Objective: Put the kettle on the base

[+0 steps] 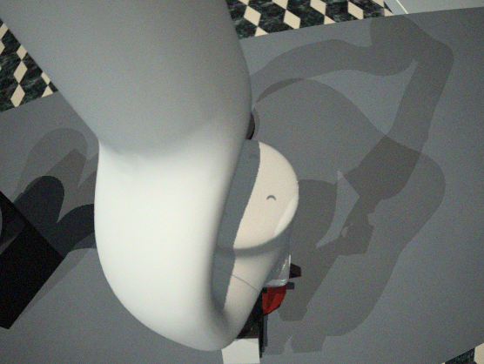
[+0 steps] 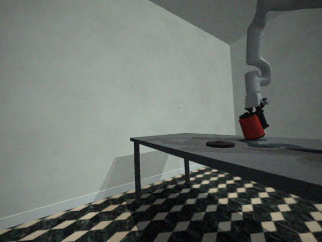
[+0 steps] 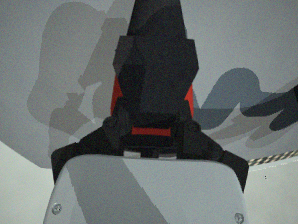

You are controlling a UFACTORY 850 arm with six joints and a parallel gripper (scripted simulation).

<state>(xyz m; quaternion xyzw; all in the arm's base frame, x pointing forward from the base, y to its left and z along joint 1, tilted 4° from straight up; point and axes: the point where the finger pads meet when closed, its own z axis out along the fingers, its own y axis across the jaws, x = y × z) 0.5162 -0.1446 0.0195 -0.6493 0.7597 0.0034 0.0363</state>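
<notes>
We are carrying the red kettle (image 2: 251,125) just above the table (image 2: 260,162), hanging in the air and tilted, its bottom swinging away from the base side because we are holding it only by the dark handle (image 2: 263,118) on its far flank. The gripper (image 2: 255,109) is clamped on that handle from above, fingers pressed against the thick upright bar (from the wrist camera the handle fills the view between them, with slivers of red (image 3: 117,94) on either side). The round black base (image 2: 220,143) is lying flat on the table, near the kettle but apart from it, closer to the table's front edge, so we are judging that a sideways carry is needed before lowering. The arm (image 1: 165,183) is blocking most of the top view, leaving only a red corner (image 1: 273,298) showing. The tilt matters: we will probably need to level the kettle so its ring slides over the stud.
</notes>
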